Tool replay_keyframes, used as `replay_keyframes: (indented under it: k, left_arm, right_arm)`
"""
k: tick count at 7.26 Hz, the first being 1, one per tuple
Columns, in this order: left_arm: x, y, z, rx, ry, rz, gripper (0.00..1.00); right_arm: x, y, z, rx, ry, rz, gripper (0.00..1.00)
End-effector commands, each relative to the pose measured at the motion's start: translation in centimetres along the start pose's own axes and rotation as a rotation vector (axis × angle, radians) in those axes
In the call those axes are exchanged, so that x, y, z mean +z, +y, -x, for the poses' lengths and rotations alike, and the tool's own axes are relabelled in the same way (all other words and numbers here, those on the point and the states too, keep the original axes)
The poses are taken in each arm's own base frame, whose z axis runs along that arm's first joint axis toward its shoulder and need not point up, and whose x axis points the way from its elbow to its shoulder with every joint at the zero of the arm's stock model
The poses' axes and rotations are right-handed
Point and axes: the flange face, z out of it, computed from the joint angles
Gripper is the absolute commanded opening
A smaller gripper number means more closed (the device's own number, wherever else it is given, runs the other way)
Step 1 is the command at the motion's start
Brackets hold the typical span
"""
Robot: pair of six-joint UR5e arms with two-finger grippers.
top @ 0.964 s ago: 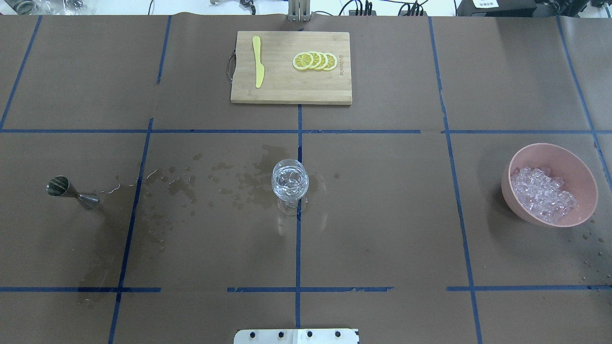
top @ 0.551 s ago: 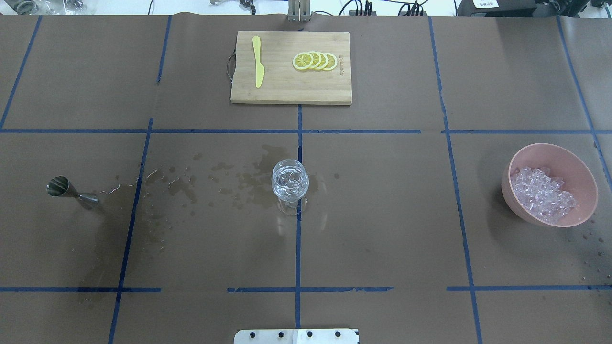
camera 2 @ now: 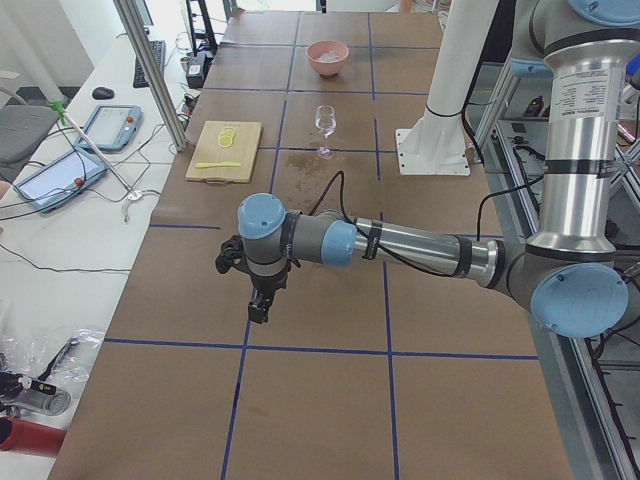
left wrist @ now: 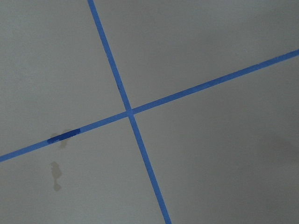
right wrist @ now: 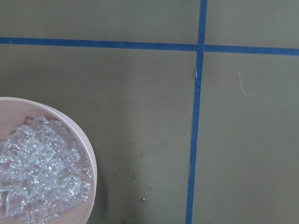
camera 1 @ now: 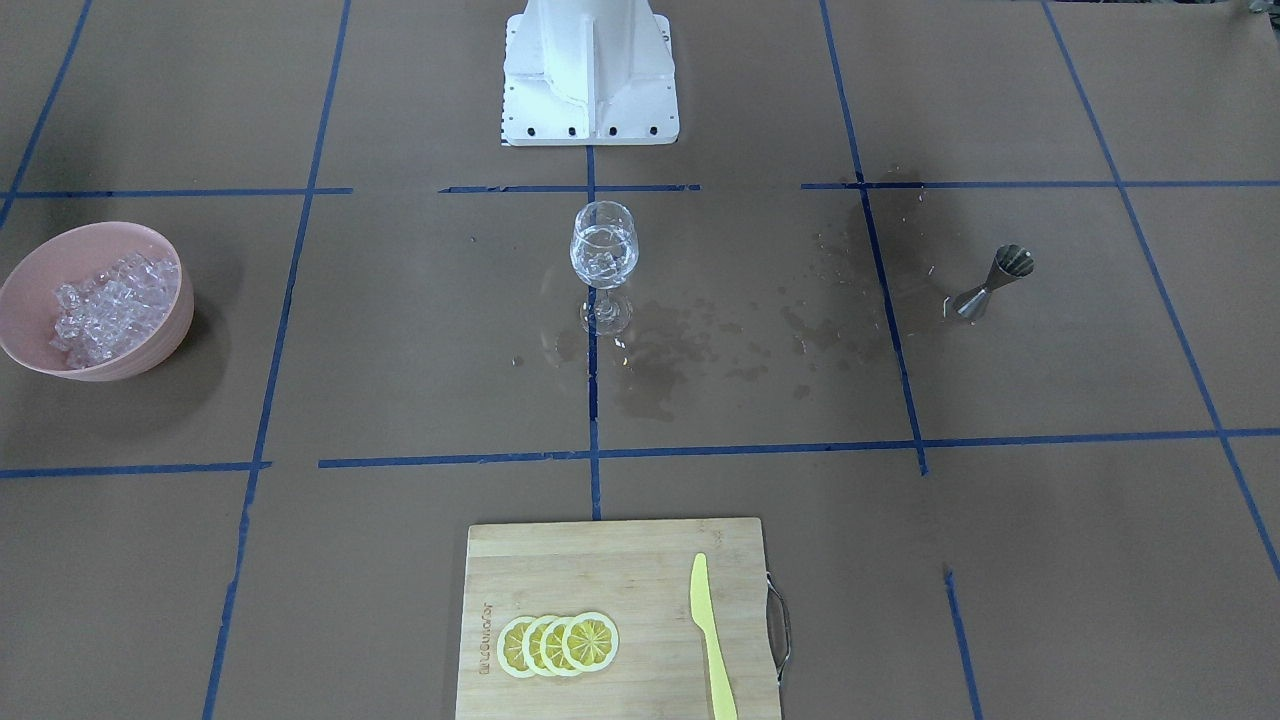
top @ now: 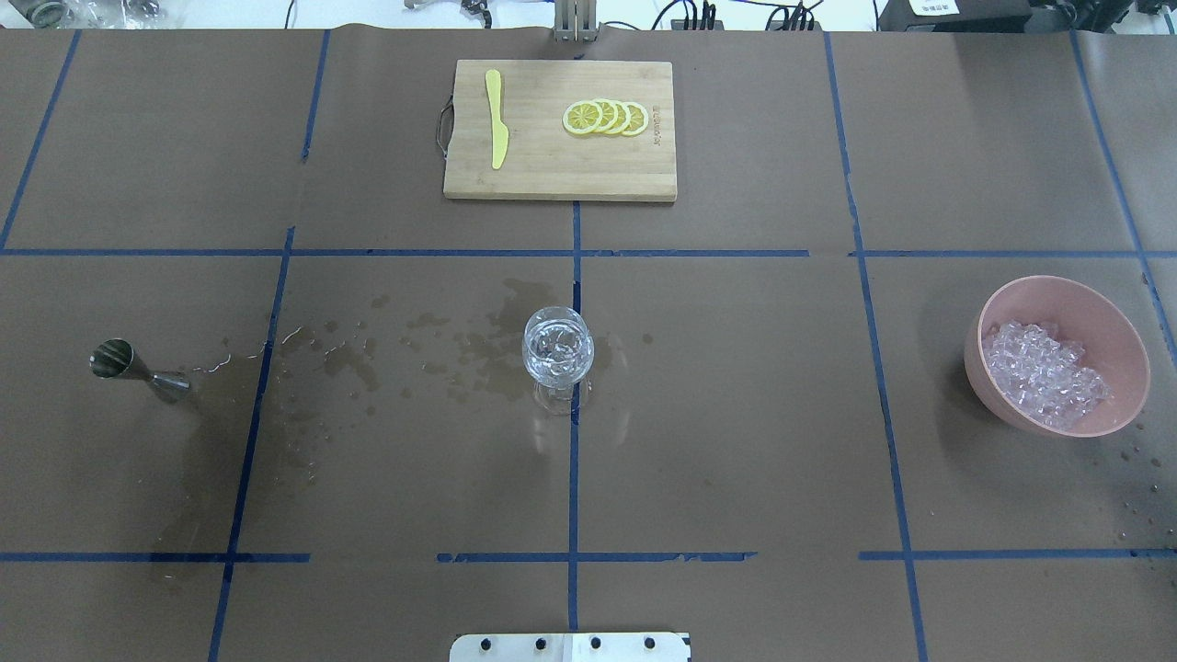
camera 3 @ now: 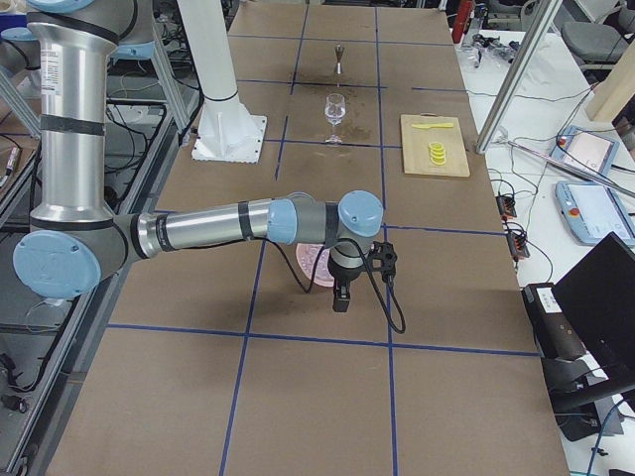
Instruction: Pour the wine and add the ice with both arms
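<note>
A clear wine glass (top: 557,348) stands at the table's middle, also in the front view (camera 1: 603,245). It holds a few ice cubes; I cannot make out the wine. A pink bowl (top: 977,354) of ice (top: 1044,372) sits at the right; the right wrist view shows its rim (right wrist: 91,161) and ice (right wrist: 42,175). A steel jigger (top: 138,368) stands at the left. My left gripper (camera 2: 258,310) hangs over the table past the jigger, my right gripper (camera 3: 342,297) just past the bowl (camera 3: 313,263). I cannot tell whether either is open or shut.
A wooden cutting board (top: 552,175) with lemon slices (top: 605,118) and a yellow knife (top: 497,119) lies at the far side. Wet stains (top: 349,359) spread between jigger and glass. The white pedestal (camera 1: 590,70) stands at the near edge.
</note>
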Motion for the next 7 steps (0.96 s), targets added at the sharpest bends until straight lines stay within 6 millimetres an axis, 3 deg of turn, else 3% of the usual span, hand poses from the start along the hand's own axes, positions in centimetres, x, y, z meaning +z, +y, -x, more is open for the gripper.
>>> replay_keyframes:
  k: [1,3,5,7]
  left_arm:
    - [0.3,-0.1,0.3,-0.005,0.0,0.006,1.0]
    - [2.3,0.2,2.0,-0.056,0.026,0.039,1.0]
    - [2.1,-0.1,0.6,-0.272,0.144,0.027,1.0]
    - [2.1,-0.2,0.7,-0.267,0.148,0.027,1.0]
  right_arm:
    - [1.0,-0.2,0.3,-0.01,0.005,0.02,1.0]
    - [1.1,-1.0,0.3,-0.008,0.005,0.022,1.0]
    - [1.2,-1.2,0.2,-0.005,0.005,0.024,1.0]
    - [1.3,-1.2,0.1,-0.003,0.003,0.026,1.0]
